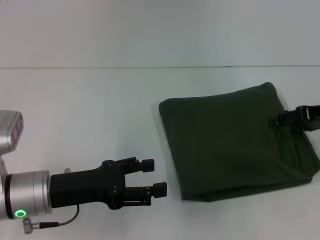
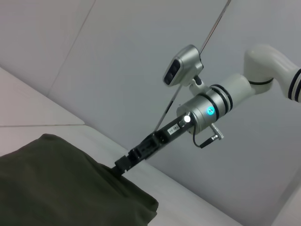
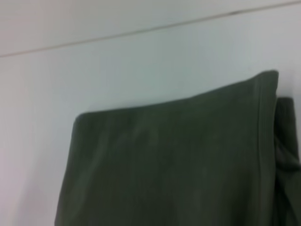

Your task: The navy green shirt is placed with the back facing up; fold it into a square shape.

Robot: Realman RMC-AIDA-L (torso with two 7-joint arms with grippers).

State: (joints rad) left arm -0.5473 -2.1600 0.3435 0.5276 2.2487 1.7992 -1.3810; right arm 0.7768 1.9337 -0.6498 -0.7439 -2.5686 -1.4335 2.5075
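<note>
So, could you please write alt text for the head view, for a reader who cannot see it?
A dark green shirt, folded into a rough square, lies on a white table. The right pincer is just above its right edge, while the left pincer, fingers open, hovers beside the shirt's left side without touching it.

No legible text, label, brand, number or sign appears in any view. The navy green shirt (image 1: 235, 142) presents only plain fabric, with no lettering on the exposed surface. The markings on the arm housings are too small to read.
</note>
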